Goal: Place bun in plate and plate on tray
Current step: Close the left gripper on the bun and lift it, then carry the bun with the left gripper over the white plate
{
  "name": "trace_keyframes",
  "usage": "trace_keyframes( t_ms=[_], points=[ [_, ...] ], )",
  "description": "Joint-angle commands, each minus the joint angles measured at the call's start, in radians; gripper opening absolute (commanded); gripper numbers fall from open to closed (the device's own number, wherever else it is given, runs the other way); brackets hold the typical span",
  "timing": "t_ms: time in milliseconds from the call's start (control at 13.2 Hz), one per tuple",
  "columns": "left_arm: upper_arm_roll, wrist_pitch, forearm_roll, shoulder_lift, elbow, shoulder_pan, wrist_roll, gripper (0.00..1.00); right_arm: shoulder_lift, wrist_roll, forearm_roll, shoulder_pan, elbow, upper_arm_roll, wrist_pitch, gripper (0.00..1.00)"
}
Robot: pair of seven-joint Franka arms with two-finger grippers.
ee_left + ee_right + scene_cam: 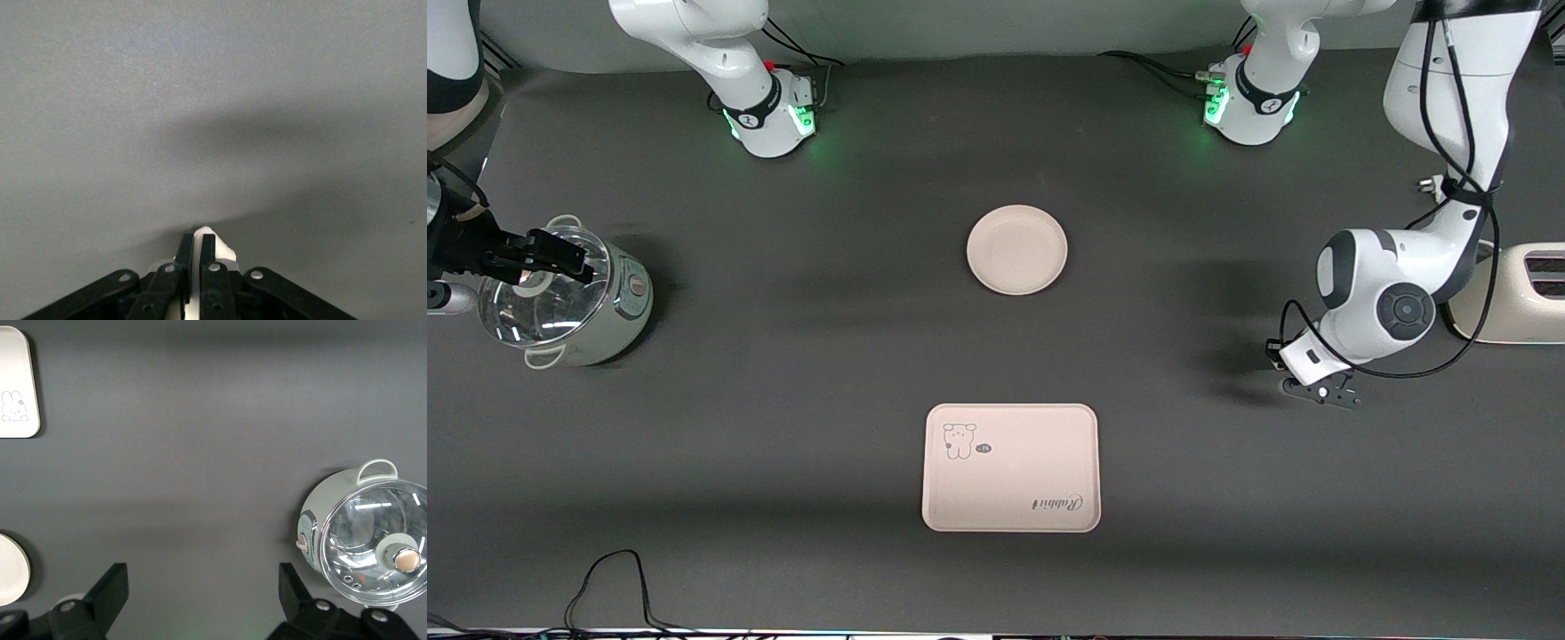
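Observation:
My left gripper (1327,392) is down at the table near the left arm's end, shut on the bun (225,251). In the left wrist view the gripper (197,240) pinches that small white lump, which pokes out past the black fingertips. In the front view the hand hides the bun. The round cream plate (1016,249) lies bare at the table's middle. The rectangular tray (1010,468) with the bear drawing lies nearer to the front camera than the plate. My right gripper (559,255) waits open near a pot, its jaws wide apart in the right wrist view (203,590).
A pale green pot (569,298) with a glass lid (380,550) stands at the right arm's end. A cream toaster (1525,298) sits at the left arm's end. The right wrist view shows the tray's corner (17,387) and the plate's edge (10,568). Cables (614,587) trail along the front edge.

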Motion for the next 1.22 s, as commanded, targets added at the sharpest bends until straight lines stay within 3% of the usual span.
trace_keyframes(
  t_ms=[0,228,380,608,913,989,1065,1141],
  points=[
    [-0.029,-0.131,-0.005,-0.097,0.014,-0.016,-0.100,0.00,-0.011,-0.009,-0.014,0.001,-0.012,0.001,0.008,1.00],
    [-0.124,-0.272,-0.014,-0.212,0.032,-0.015,-0.283,0.00,-0.011,-0.008,-0.014,0.001,-0.013,0.001,0.008,1.00],
    [-0.200,-0.362,-0.120,-0.299,0.032,-0.016,-0.373,0.00,-0.011,-0.009,-0.014,0.001,-0.013,0.001,0.008,1.00],
    [-0.359,-0.421,-0.175,-0.399,0.035,-0.016,-0.607,0.00,-0.011,-0.009,-0.014,0.001,-0.013,0.001,0.008,1.00],
    [-0.615,-0.330,-0.175,-0.370,0.089,-0.032,-0.965,0.00,-0.011,-0.008,-0.014,0.001,-0.016,0.001,0.008,1.00],
    [-0.634,-0.287,-0.172,-0.349,0.087,-0.064,-1.024,0.00,-0.011,-0.008,-0.014,0.002,-0.018,0.001,0.008,1.00],
    [-0.634,-0.239,-0.166,-0.315,0.087,-0.114,-1.074,0.10,-0.011,-0.008,-0.013,0.001,-0.018,0.001,0.008,1.00],
    [-0.634,-0.186,-0.156,-0.277,0.087,-0.154,-1.120,0.10,-0.011,-0.008,-0.014,0.001,-0.018,0.001,0.008,1.00]
  ],
)
